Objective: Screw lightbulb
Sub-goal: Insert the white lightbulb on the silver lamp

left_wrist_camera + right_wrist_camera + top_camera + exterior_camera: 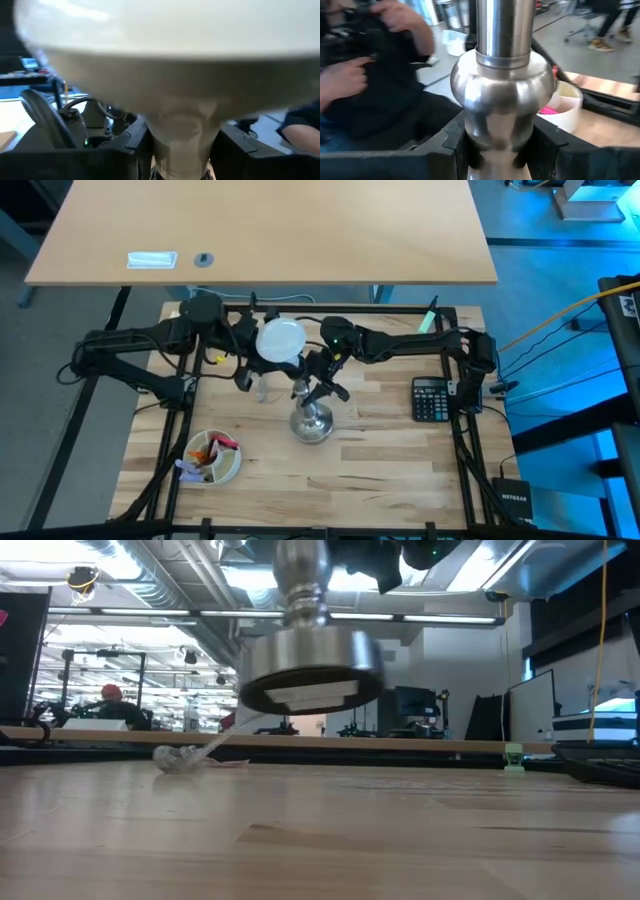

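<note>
My left gripper [262,358] clamps the lightbulb [280,340] by its neck; my right gripper [500,150] grips the silver stand [312,422], lifted off the table [400,470] near its middle, probably for mating.

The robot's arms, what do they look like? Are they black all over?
Mostly, yes. The left arm and right arm are dark, built of chunky jointed segments, with black cables trailing along them. A small green light glows on the right arm. The left gripper and right gripper each have two blocky black fingers.
</note>
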Motion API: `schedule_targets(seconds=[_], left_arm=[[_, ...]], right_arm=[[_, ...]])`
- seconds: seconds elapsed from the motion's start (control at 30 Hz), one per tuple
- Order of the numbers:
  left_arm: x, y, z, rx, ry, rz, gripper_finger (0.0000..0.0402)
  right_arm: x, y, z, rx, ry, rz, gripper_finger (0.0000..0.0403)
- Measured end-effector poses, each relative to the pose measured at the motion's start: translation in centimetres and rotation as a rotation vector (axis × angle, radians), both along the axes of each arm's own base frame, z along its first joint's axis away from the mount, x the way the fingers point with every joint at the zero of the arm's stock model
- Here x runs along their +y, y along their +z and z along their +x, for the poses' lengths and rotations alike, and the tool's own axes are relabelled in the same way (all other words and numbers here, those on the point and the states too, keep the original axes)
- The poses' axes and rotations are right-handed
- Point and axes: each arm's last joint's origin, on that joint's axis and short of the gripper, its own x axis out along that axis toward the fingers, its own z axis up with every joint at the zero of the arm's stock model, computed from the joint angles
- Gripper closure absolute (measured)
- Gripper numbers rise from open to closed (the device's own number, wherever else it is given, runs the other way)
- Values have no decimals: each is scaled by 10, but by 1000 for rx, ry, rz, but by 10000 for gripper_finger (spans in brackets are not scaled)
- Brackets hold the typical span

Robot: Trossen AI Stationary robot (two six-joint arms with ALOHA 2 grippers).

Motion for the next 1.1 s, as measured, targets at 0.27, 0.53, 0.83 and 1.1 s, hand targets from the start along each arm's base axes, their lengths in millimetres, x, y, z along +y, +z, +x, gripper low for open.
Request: schedule_targets(seconds=[0.27,0.53,0.83,1.1], left_arm=[[3,-4,-1,50,100,-21,268],[6,-9,-2,105,277,-4,268],[-3,-9,10,21,-52,29,268],[-1,-20,35,-26,-231,48,269]], right_arm=[[-20,-7,2,17,-279,-97,263],[-24,-10,3,27,-396,-158,263],[-9,-6,-3,1,27,-39,263],[8,-8,-6,9,193,-13,263]])
